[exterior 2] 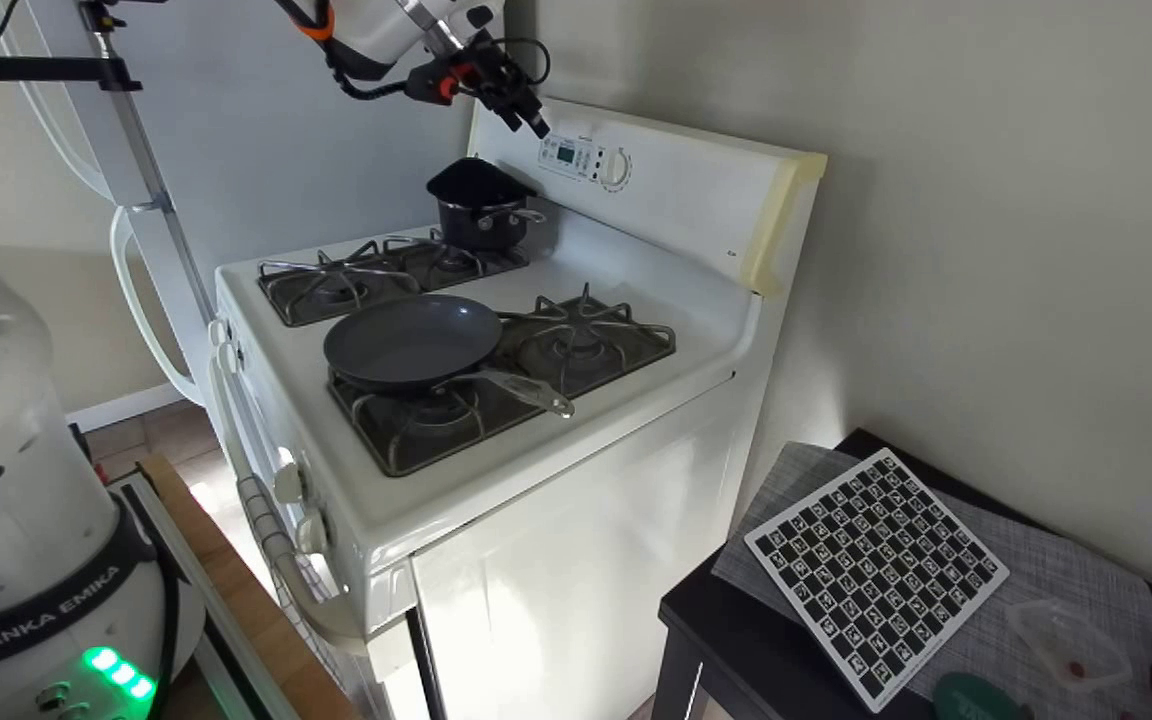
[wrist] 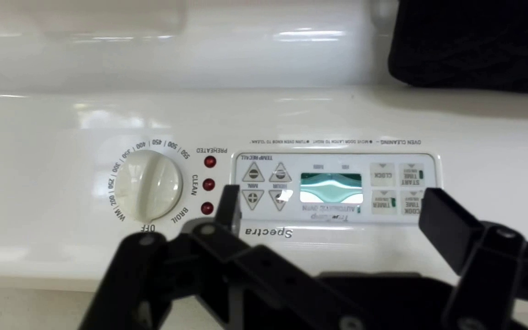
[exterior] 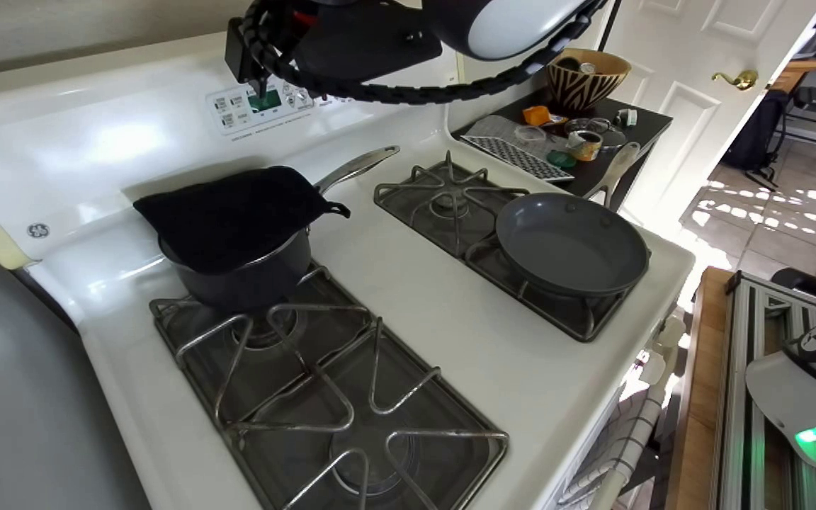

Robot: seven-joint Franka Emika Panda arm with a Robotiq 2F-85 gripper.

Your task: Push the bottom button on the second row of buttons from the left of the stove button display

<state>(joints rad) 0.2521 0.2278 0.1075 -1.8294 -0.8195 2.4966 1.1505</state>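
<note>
Facing the white backguard [wrist: 264,119], my fingers [wrist: 449,229] stand wide apart near the stove button display [wrist: 336,188], which shows mostly between them in the wrist view; whether they touch it I cannot tell. Below, on the white gas range [exterior: 408,283], a dark saucepan [exterior: 266,276] sits under black cloth [exterior: 231,212], and a gray frying pan [exterior: 571,241] rests toward the front. Beside the range, a black counter [exterior 2: 741,620] bears a checkered board [exterior 2: 876,575]; a white door [exterior: 705,106] stands beyond.

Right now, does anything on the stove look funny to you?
Yes: on the stove, a soft-looking black pad lies over the pot, sticking out past its sides. That's odd because it doesn't look made for covering pots.
</note>
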